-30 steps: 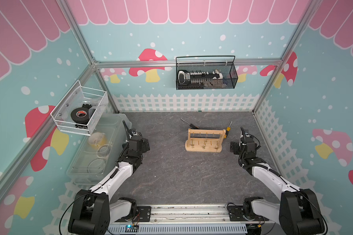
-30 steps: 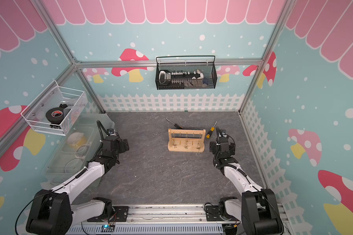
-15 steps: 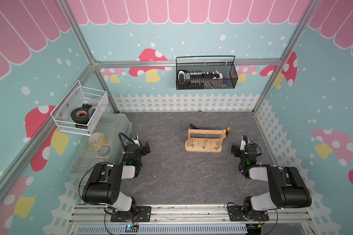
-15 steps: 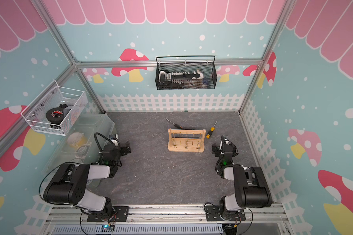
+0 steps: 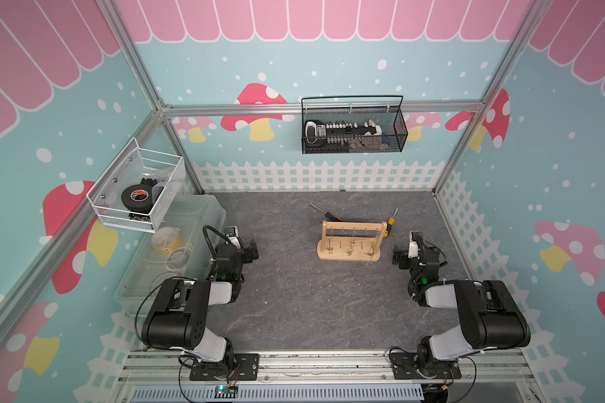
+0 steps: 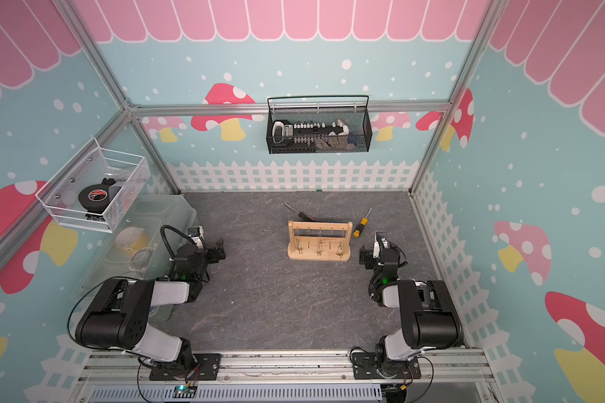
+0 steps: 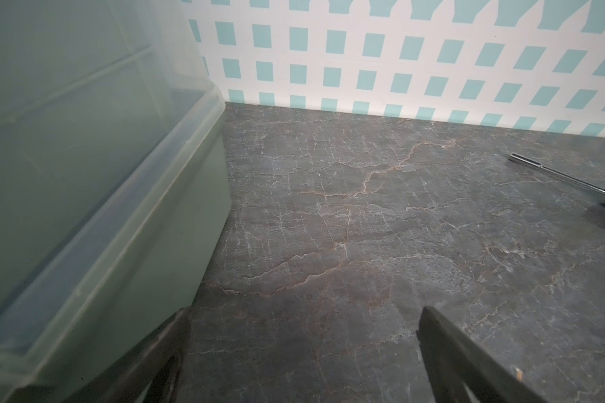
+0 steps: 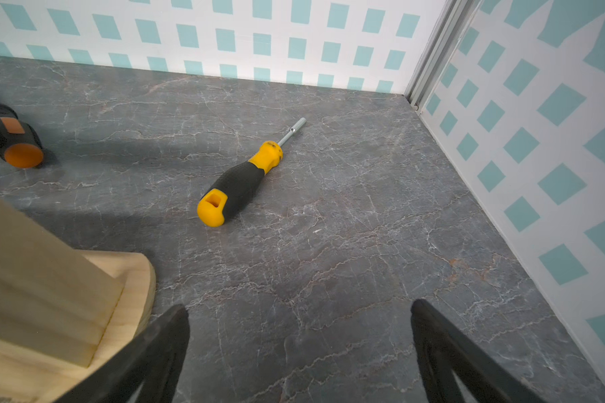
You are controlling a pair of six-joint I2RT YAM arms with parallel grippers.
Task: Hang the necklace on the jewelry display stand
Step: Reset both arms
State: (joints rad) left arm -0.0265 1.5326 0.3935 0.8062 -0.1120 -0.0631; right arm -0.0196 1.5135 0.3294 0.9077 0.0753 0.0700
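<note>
Chains (image 5: 354, 240) hang along the jewelry display stand (image 5: 349, 257), upright on the bench (image 5: 294, 296) near your right gripper (image 5: 397, 257); it and the left gripper (image 5: 253, 250) gape wide, empty; hanging looks done; no loose necklace shows, so next merely confirm the seating.

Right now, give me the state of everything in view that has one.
stand, upright on the table
left claw, open, empty
right claw, open, empty
yellow screwdriver, lying flat on the table
orange screwdriver, lying flat behind the stand
bin, lid on
</note>
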